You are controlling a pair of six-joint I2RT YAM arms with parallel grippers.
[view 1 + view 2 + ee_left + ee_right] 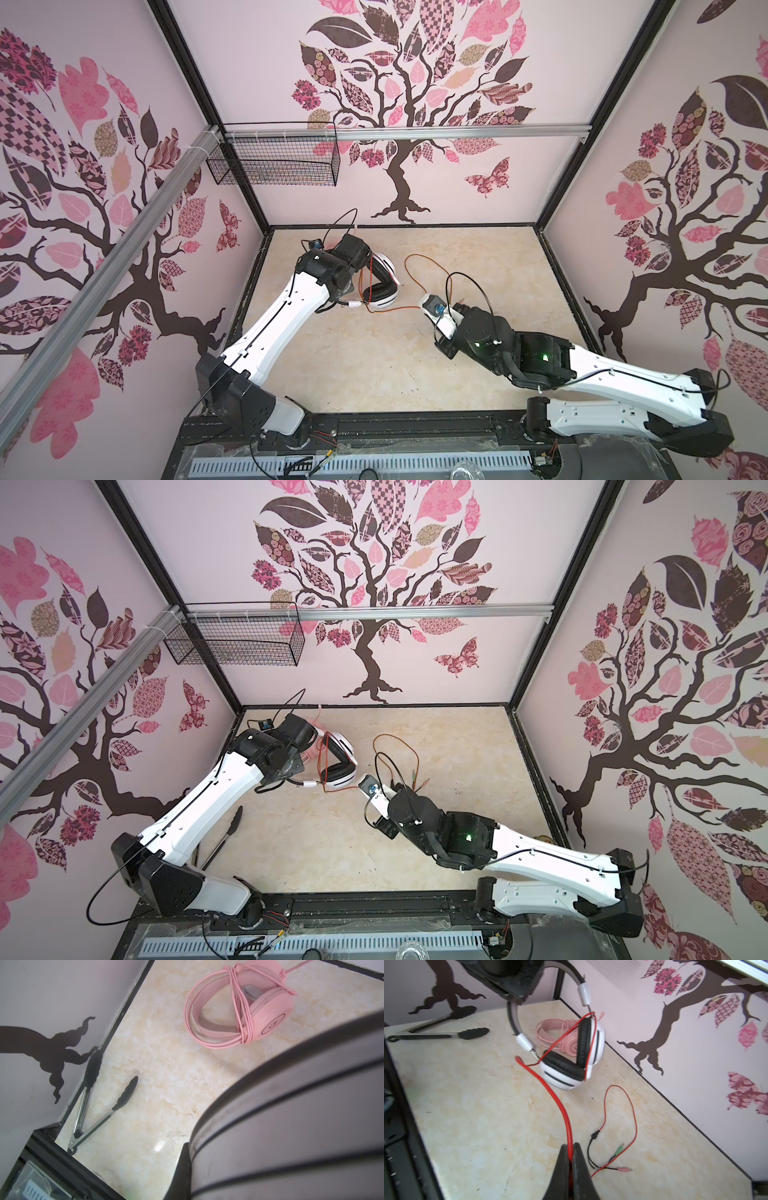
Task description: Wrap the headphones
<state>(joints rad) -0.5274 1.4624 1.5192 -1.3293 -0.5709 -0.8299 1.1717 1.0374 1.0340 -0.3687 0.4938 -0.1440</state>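
The white headphones, with black ear pads, hang with their ear cups above the table. My left gripper is shut on their headband, which fills the left wrist view as a grey-white band beside a dark finger. A red cable loops over the ear cups and runs to my right gripper, which is shut on it. The cable's free end lies looped on the table with its plugs. The pink headphones lie behind, with their cable wound round them.
Metal tongs with black tips lie open by the left wall. A black wire basket hangs on the back wall's rail. Walls enclose the marble-patterned table on three sides.
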